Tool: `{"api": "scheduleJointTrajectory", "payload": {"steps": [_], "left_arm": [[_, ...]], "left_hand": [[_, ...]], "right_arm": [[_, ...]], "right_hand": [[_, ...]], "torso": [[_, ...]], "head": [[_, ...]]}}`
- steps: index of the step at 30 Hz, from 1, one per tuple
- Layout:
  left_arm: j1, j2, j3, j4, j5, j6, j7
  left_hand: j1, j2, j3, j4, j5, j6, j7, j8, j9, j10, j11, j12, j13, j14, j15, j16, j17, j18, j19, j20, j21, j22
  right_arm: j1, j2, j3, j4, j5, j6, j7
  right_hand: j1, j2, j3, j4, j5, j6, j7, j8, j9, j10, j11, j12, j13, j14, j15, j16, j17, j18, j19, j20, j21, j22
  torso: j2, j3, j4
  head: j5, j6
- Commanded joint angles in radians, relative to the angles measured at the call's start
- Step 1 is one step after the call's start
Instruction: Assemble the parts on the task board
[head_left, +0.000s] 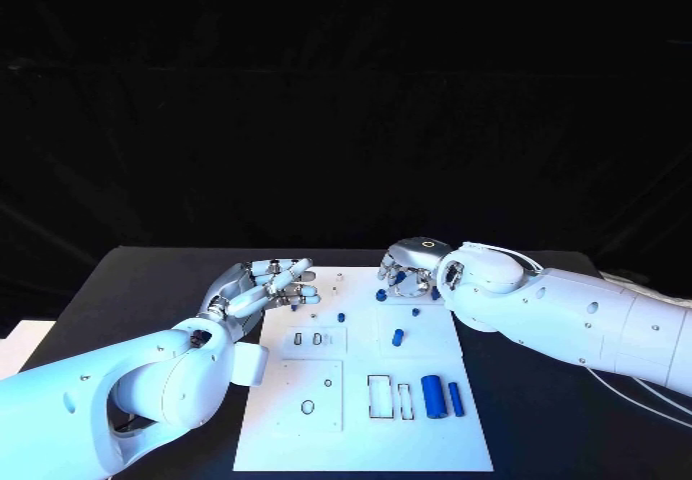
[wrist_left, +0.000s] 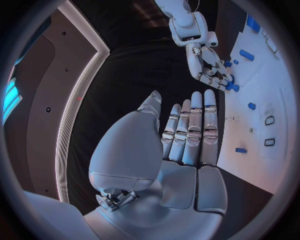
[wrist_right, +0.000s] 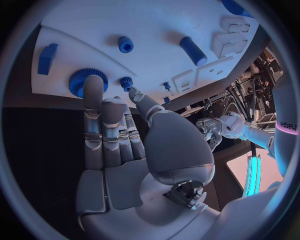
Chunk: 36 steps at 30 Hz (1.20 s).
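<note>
Black bench (head_left: 159, 290) carries the white task board (head_left: 361, 440), long axis running away from me. My left robot hand (head_left: 271, 285) hovers at the board's far left edge, fingers extended and close together, holding nothing, likely waiting. My right robot hand (wrist_right: 112, 130) reaches over the far right corner, fingertips at the large blue gear (wrist_right: 80, 80); I cannot tell whether they touch it. Blue cylinder (head_left: 433, 389) lies near me, lengthwise along the board.

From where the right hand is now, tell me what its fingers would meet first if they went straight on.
Most likely the large blue gear on the task board: the right hand's fingers point at it, one fingertip already over its rim. Whether they touch is unclear.
</note>
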Motion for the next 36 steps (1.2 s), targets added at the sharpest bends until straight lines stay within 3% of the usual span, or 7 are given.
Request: {"api": "scheduleJointTrajectory", "payload": {"steps": [1,12,28,36], "left_arm": [[0.002,0.001,0.001,0.004,-0.004,0.023,-0.001],[0.004,0.001,0.001,0.007,-0.004,0.026,-0.005],[0.005,0.001,0.001,0.006,-0.004,0.029,-0.012],[0.005,0.001,0.001,0.005,-0.004,0.031,-0.015]], "left_hand": [[-0.005,0.009,0.000,-0.008,-0.007,-0.001,0.005,-0.004,-0.001,-0.001,0.005,-0.008,-0.001,-0.006,0.001,-0.004,0.002,0.009,0.001,0.002,0.001,-0.001],[-0.005,0.009,0.000,-0.008,-0.007,-0.001,0.005,-0.004,-0.001,-0.001,0.005,-0.008,-0.001,-0.006,0.001,-0.004,0.002,0.009,0.001,0.002,0.001,-0.001],[-0.005,0.009,0.000,-0.009,-0.007,-0.002,0.006,-0.006,-0.001,-0.002,0.006,-0.009,-0.001,-0.006,0.002,-0.006,0.003,0.009,0.000,0.003,0.000,-0.001],[-0.005,0.009,0.000,-0.010,-0.007,-0.002,0.006,-0.007,-0.001,-0.002,0.006,-0.010,-0.001,-0.007,0.002,-0.007,0.004,0.009,0.000,0.003,0.000,-0.001]], "right_arm": [[0.001,0.004,0.000,-0.002,-0.039,0.048,-0.017],[0.001,0.019,0.000,-0.018,-0.041,0.069,-0.013],[0.001,0.031,0.000,-0.029,-0.041,0.086,-0.008],[0.001,0.029,0.000,-0.028,-0.070,0.072,-0.027]], "right_hand": [[-0.004,-0.005,0.010,0.001,-0.006,0.012,-0.001,-0.005,0.001,-0.007,-0.003,-0.002,0.000,0.034,0.000,0.037,0.038,-0.003,-0.007,0.003,0.042,0.045],[-0.002,-0.006,0.029,0.011,-0.007,0.019,-0.003,-0.005,0.001,-0.005,-0.005,-0.002,-0.001,0.032,0.000,0.092,0.090,-0.007,-0.012,0.004,0.109,0.111],[0.003,0.002,0.058,0.036,-0.013,0.049,-0.011,0.001,0.005,0.022,-0.013,0.001,0.003,0.031,-0.006,0.168,0.165,-0.017,-0.013,0.002,0.212,0.220],[0.061,0.041,0.122,0.024,-0.101,0.100,-0.022,0.016,0.016,0.066,-0.027,0.007,0.008,0.034,-0.020,0.219,0.217,-0.028,-0.003,-0.007,0.289,0.310]], "torso": [[0.008,0.0001,0.0022],[0.015,-0.0024,0.0113],[0.021,-0.0059,0.0193],[0.022,-0.0069,0.0232]], "head": [[-0.002,-0.002],[-0.013,-0.004],[-0.022,-0.013],[-0.025,-0.016]]}}
